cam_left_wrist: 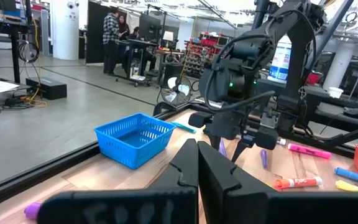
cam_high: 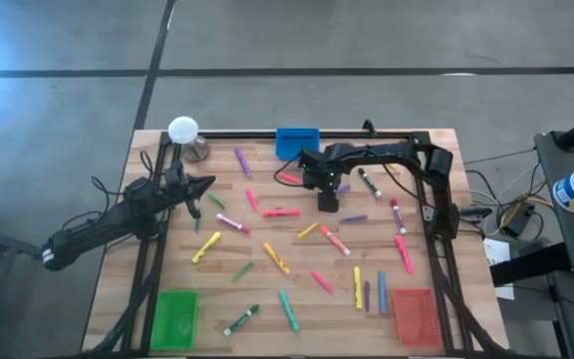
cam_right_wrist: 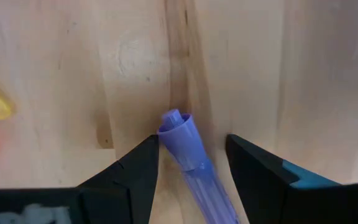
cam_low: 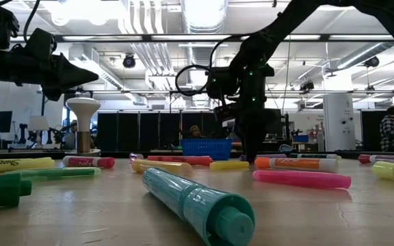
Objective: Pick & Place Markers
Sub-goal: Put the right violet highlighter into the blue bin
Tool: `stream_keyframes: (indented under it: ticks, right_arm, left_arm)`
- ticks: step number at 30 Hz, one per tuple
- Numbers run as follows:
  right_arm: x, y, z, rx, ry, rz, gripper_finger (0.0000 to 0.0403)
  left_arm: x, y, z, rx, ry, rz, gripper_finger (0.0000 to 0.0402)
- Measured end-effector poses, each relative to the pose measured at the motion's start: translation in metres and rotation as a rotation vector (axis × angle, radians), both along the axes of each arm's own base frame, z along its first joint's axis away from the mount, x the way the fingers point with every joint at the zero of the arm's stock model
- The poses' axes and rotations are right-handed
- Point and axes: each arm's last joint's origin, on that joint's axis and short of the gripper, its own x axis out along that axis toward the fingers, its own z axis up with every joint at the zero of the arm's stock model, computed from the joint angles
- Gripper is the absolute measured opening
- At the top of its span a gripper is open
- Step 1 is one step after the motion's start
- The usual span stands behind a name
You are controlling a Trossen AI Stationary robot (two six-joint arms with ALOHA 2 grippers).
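From above: markers (cam_high: 279, 212) scattered across the wooden table (cam_high: 297, 309); right gripper (cam_high: 327, 199) down near the blue tray (cam_high: 297, 143), left gripper (cam_high: 205, 185) lifted at the table's left side. At table height: right gripper (cam_low: 250, 152) down among markers. Left wrist: left gripper (cam_left_wrist: 197, 163) fingers pressed together, empty. Right wrist: right gripper (cam_right_wrist: 191, 155) fingers spread either side of a purple marker (cam_right_wrist: 188, 152) lying on the wood.

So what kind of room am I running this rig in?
Likely a large open robotics lab or workshop: exposed ceiling ducts and strip lights, a polished concrete floor, and people standing at cluttered workbenches behind the wooden table.
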Motion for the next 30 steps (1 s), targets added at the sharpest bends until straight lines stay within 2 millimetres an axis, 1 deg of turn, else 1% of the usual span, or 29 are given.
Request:
stream_keyframes:
  ticks: [4, 10, 14, 17, 21, 23, 26, 28, 30]
  right_arm:
    - [-0.001, -0.002, 0.0, -0.003, -0.002, -0.004, 0.0157]
    - [-0.003, -0.008, 0.007, -0.007, -0.019, -0.019, 0.0088]
    - [0.002, -0.013, 0.025, -0.016, -0.056, -0.034, 0.0048]
    - [0.01, -0.018, 0.046, -0.031, -0.089, -0.035, 0.0046]
    - [0.028, -0.031, 0.086, -0.107, -0.231, -0.032, 0.0048]
    - [0.035, -0.041, 0.104, -0.153, -0.311, -0.039, 0.0056]
    - [0.044, -0.062, 0.122, -0.224, -0.441, -0.069, 0.0063]
    - [0.048, -0.078, 0.127, -0.25, -0.478, -0.095, 0.0063]
    - [0.053, -0.097, 0.127, -0.273, -0.498, -0.119, 0.0063]
  left_arm:
    - [0.0, 0.0, 0.0, 0.0, 0.001, 0.0, 0.0]
    - [0.0, 0.0, 0.0, 0.0, 0.0, 0.0, 0.0]
    - [0.0, 0.0, 0.0, 0.0, 0.0, 0.0, 0.0]
    - [0.0, 0.0, 0.0, 0.0, 0.0, 0.0, 0.0]
    - [0.0, 0.0, 0.0, 0.0, 0.0, -0.001, 0.0]
    - [0.0, 0.0, 0.0, 0.001, 0.0, -0.001, 0.0]
    - [0.0, 0.0, 0.0, 0.0, -0.001, -0.001, 0.0]
    - [0.0, 0.0, 0.0, 0.0, -0.001, -0.001, 0.0]
    - [0.0, 0.0, 0.0, 0.001, -0.001, -0.001, 0.0]
